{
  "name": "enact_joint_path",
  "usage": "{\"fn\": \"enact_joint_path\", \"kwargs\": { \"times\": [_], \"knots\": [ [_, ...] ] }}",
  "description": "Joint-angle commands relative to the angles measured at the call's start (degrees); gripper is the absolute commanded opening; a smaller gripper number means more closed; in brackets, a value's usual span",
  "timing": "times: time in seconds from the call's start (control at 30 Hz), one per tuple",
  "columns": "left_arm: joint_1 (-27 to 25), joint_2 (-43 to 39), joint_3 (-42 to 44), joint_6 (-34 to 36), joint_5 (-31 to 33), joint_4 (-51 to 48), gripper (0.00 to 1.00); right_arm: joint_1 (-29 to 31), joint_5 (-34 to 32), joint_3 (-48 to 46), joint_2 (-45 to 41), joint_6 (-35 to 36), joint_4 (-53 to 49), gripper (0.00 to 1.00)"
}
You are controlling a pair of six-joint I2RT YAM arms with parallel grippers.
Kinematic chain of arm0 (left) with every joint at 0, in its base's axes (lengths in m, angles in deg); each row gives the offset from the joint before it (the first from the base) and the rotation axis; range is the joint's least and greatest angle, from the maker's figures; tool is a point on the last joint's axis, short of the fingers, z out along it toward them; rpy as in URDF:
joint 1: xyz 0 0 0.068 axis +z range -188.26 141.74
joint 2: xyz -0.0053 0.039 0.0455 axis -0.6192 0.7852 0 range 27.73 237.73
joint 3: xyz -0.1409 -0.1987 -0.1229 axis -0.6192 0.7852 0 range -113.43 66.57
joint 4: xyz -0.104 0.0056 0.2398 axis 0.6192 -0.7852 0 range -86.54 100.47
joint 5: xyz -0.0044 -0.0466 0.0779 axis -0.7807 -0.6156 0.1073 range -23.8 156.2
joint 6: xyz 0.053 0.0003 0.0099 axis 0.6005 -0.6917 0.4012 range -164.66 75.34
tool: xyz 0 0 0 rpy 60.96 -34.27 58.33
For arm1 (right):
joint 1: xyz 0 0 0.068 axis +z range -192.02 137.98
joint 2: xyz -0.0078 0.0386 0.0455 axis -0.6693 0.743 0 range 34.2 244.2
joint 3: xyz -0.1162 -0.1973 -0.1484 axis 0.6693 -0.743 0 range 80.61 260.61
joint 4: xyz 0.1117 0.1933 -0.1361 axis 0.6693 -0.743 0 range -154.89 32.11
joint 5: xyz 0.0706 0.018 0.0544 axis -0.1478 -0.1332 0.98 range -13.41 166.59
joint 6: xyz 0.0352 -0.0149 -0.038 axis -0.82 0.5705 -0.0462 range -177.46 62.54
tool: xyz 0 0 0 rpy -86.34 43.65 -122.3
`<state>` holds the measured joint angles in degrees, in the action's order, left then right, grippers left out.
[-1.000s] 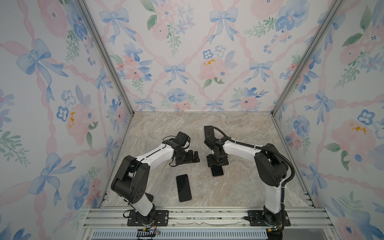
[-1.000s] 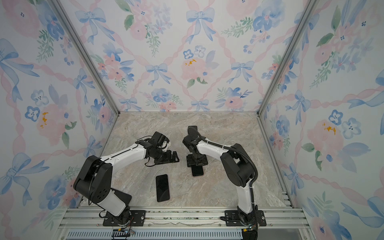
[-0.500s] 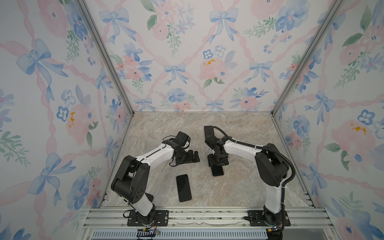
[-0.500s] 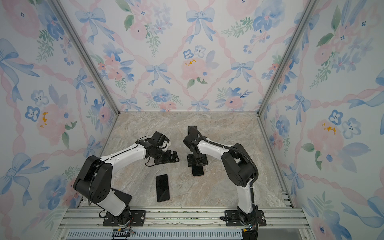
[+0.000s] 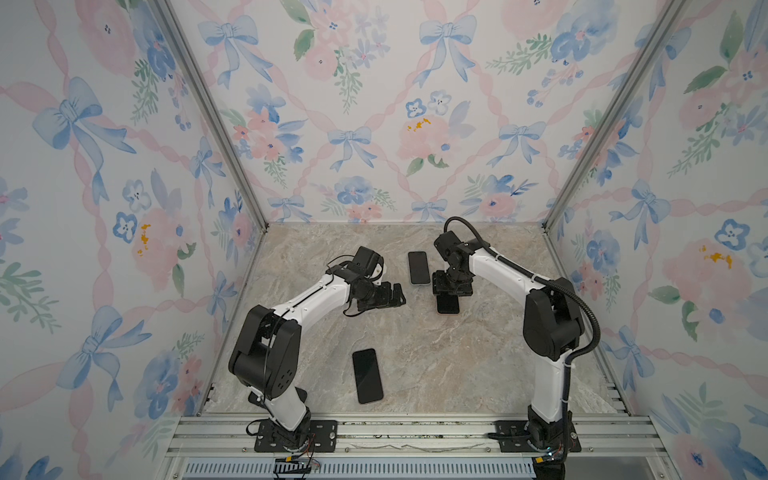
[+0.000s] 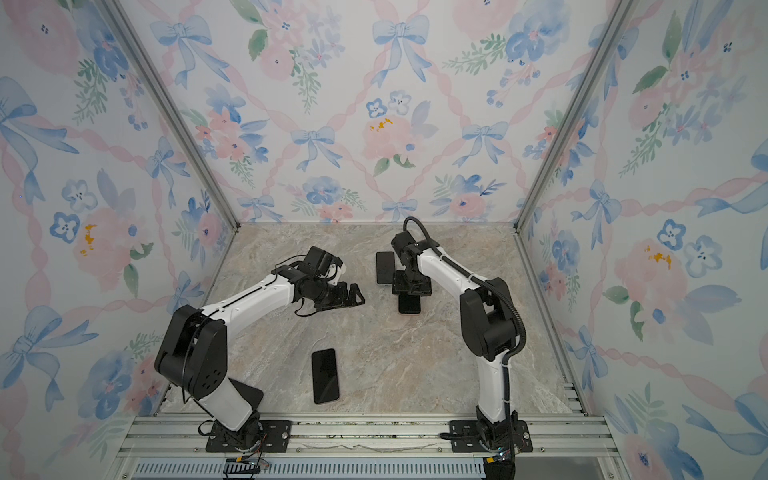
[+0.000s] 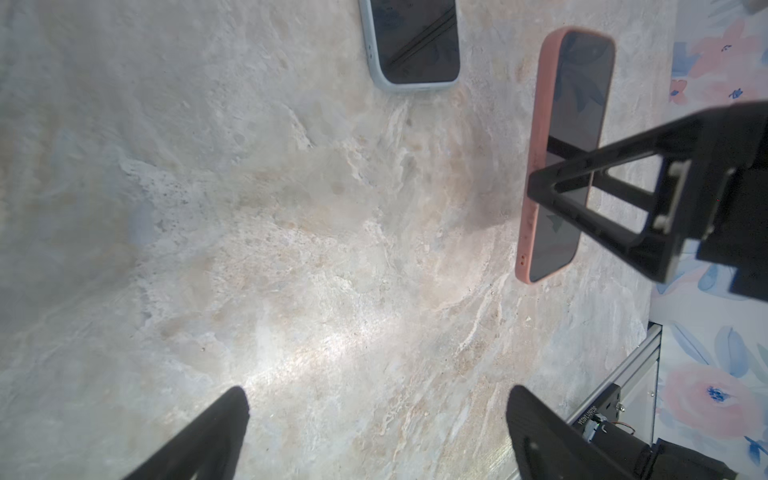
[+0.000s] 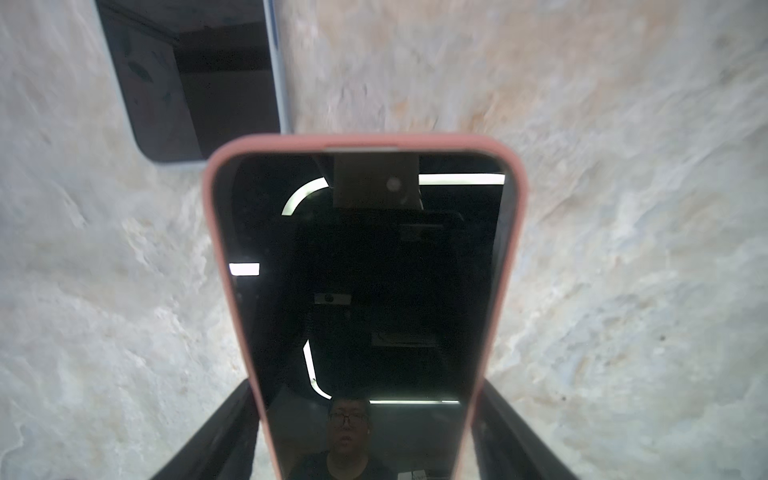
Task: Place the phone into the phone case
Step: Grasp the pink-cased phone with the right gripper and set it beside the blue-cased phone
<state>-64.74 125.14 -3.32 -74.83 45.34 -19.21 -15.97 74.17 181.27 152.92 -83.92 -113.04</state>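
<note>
glossy black phone (image 8: 365, 291) in pink case (image 8: 505, 266), right gripper (image 8: 365, 432) clasping it; left gripper (image 7: 374, 432) spread wide, empty

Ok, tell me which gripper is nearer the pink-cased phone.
Right. The right gripper straddles the pink-cased phone, jaws either side. The left gripper sits apart, open.

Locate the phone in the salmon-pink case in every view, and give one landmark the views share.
Top views: phone in the salmon-pink case lies right of centre, mostly under the right gripper.
Left wrist: long pink bar toward the right.
Right wrist: fills the centre.
Landmark: the phone in the pale-blue case beside it.
</note>
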Motion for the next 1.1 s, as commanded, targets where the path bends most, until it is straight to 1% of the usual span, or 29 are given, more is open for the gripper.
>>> {"fn": "enact_joint_path", "kwargs": {
  "times": [0.0,0.27,0.43,0.63,0.8,1.07],
  "knots": [
    [1.1,3.1,-2.4,0.7,-1.9,0.1,0.98,-2.7,-1.7,7.9,5.4,3.7,-4.1,0.64],
    [2.8,7.5,-6.1,0.8,-3.0,-0.1,0.98,-6.9,-0.9,30.0,20.1,7.4,-9.5,0.64],
    [3.1,9.1,-6.9,0.6,-3.2,0.0,0.98,-7.6,0.3,38.9,26.5,8.5,-10.9,0.64],
    [3.5,9.8,-6.3,0.4,-2.6,0.0,0.98,-8.0,1.4,40.8,29.1,8.7,-8.7,0.63],
    [3.8,10.0,-6.2,0.1,-2.4,0.0,0.98,-7.9,1.9,40.4,29.7,9.1,-7.2,0.64],
    [3.9,9.9,-5.7,-0.1,-1.9,0.0,0.98,-7.9,0.7,39.8,30.7,9.2,-6.0,0.64]
  ]
}}
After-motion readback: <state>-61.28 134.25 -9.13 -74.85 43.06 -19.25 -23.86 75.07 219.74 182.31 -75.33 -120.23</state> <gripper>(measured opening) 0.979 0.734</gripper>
